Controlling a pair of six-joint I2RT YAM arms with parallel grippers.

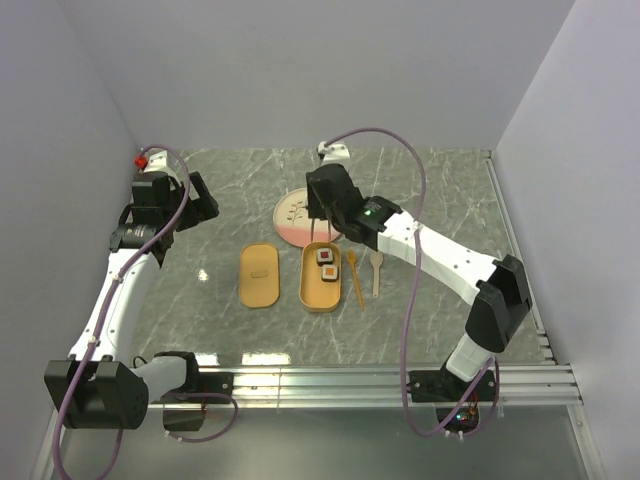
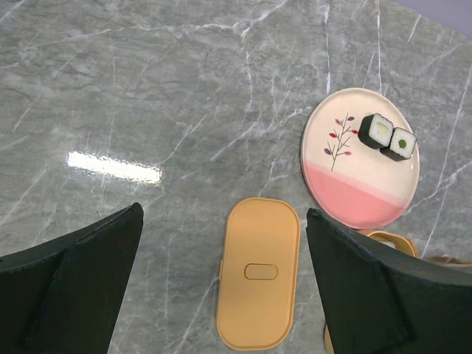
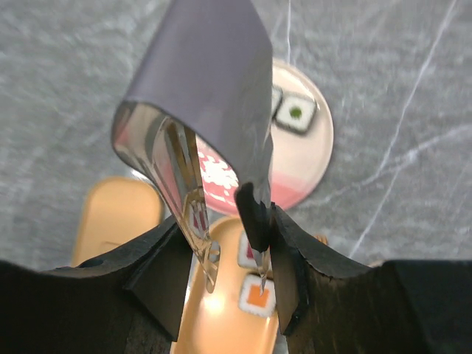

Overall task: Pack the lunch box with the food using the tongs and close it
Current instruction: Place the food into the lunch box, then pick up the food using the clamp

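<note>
Right wrist view: my right fingers (image 3: 228, 258) are half closed around the tongs (image 3: 203, 184), tips empty above the lunch box (image 1: 321, 279) base, which holds two sushi pieces (image 1: 326, 263). Two more (image 2: 388, 136) wait on the plate (image 2: 360, 157), and the lid (image 2: 258, 273) lies beside the base, so packing looks half done. My right arm stretches forward over the bench (image 1: 440, 200); my left fingers (image 2: 221, 287), wide open and empty, hover beyond and to the left of the lid.
</note>
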